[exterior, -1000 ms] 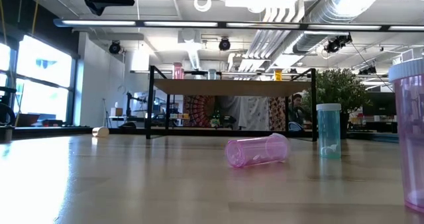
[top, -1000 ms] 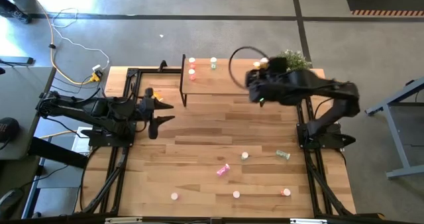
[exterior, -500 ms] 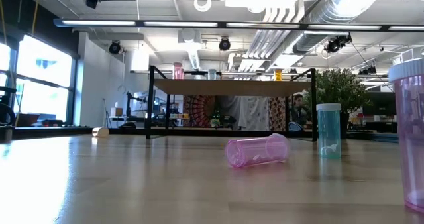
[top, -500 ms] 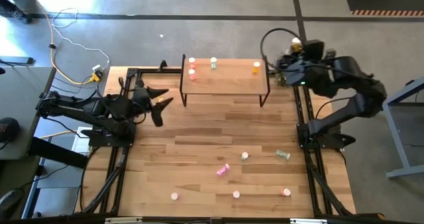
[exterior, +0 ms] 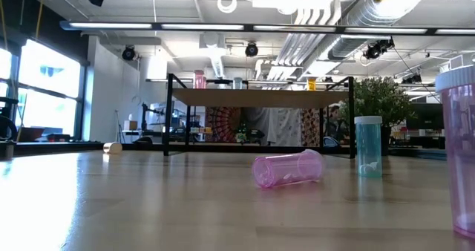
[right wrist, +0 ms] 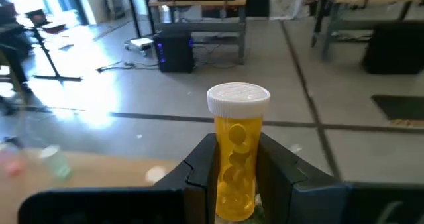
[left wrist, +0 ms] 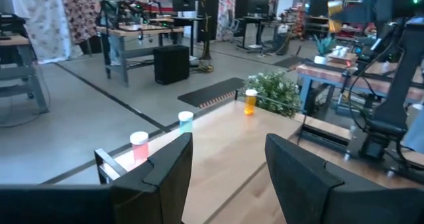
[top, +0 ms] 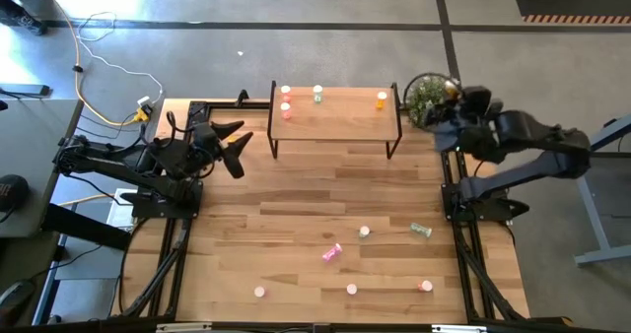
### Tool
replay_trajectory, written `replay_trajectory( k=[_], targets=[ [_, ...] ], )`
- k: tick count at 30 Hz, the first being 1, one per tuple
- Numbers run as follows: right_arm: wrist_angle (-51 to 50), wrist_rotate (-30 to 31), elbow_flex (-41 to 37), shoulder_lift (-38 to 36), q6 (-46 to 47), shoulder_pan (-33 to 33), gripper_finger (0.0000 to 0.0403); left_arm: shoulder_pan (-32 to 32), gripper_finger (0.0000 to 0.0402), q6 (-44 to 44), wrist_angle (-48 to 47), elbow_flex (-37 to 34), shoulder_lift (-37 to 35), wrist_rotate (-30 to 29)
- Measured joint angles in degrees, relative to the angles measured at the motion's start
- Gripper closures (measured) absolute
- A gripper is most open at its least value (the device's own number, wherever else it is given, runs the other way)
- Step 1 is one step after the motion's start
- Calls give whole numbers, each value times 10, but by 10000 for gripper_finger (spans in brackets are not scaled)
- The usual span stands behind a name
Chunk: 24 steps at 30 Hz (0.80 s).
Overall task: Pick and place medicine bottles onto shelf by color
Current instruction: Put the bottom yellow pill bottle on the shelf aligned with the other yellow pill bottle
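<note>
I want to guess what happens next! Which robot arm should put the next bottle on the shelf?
The right one, probably. The right gripper already holds an orange bottle, just past the shelf end. The left gripper is open and empty.

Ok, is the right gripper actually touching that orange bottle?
Touching. The right wrist view shows the right gripper with both fingers pressed against the sides of the orange bottle, which stands upright between them, white cap above.

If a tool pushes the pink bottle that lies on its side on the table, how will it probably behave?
The pink bottle lies on its round side on the flat wooden table, so it would probably roll. It looks translucent and nearly empty, so it is likely light and may skid away easily.
</note>
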Motion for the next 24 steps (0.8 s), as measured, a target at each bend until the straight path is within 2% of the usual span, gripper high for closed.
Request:
replay_trajectory(
  k=[5,11,18,24],
  targets=[
    [140,3,-115,-39,-51,38,339,0,222,0,-1,0,0,-12],
    [321,7,-217,-44,-111,74,339,0,222,23,-1,0,0,-23],
    [572,11,-306,-4,-208,92,339,0,222,32,-1,0,0,-25],
    [733,31,-347,73,-257,92,334,0,222,101,-1,0,0,-25]
  ],
)
